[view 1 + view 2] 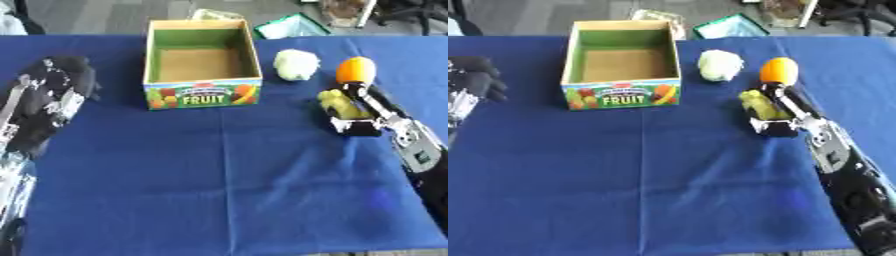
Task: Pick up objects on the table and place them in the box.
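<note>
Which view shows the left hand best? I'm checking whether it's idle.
The left eye view: the whole left hand shows, held above the blue table left of the box. The right eye view crops it at the edge.

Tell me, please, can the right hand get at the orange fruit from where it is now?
Probably yes. The right hand lies just in front of the orange fruit, with bare blue table around them. However, its fingers already seem curled round a yellow-green object, so it is occupied.
</note>
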Tool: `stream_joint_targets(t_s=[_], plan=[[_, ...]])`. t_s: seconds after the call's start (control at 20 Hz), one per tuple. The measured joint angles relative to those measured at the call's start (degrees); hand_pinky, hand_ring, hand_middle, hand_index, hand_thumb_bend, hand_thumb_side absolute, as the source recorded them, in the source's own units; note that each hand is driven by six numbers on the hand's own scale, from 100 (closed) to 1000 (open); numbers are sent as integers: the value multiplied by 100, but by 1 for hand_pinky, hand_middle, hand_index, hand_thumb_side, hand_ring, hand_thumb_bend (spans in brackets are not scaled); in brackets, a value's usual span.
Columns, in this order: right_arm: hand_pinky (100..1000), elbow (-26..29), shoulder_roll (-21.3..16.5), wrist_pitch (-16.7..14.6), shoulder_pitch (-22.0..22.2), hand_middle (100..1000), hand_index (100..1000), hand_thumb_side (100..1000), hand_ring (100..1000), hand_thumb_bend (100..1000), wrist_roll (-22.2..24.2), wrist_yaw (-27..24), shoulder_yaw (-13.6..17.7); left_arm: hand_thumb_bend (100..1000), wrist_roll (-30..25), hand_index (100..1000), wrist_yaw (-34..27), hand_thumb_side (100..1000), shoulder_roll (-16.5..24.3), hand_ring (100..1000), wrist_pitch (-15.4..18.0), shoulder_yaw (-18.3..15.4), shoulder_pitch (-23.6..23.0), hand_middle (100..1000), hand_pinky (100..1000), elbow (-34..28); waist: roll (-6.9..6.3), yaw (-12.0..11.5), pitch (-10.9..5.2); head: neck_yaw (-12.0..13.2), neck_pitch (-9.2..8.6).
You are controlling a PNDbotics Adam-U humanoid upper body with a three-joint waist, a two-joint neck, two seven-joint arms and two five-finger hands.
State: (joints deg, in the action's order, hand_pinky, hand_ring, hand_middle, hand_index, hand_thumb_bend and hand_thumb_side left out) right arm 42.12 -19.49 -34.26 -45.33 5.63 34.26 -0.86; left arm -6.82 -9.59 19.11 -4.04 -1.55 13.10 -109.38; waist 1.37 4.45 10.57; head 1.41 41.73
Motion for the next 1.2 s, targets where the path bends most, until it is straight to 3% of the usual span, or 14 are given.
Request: stream_joint_targets(t_s=[0.3, 0.7, 1.2], plan=[[425, 250, -34, -64, -74, 574, 762, 100, 432, 100, 96, -501, -46, 387, 0, 719, -3, 369, 0, 606, 0, 0, 0, 598, 575, -1, 1, 0, 0, -4, -1], [410, 746, -36, 29, -628, 571, 763, 100, 422, 100, 720, -1333, -173, 386, -11, 719, -21, 368, 0, 606, -10, 2, 7, 598, 575, -2, 0, -69, 3, -31, -27], [419, 566, 367, 88, -1395, 574, 769, 100, 428, 100, 1019, -1366, -125, 386, -96, 718, -95, 360, -50, 607, -12, 107, 226, 598, 575, -31, -36, -463, 129, -231, -203]])
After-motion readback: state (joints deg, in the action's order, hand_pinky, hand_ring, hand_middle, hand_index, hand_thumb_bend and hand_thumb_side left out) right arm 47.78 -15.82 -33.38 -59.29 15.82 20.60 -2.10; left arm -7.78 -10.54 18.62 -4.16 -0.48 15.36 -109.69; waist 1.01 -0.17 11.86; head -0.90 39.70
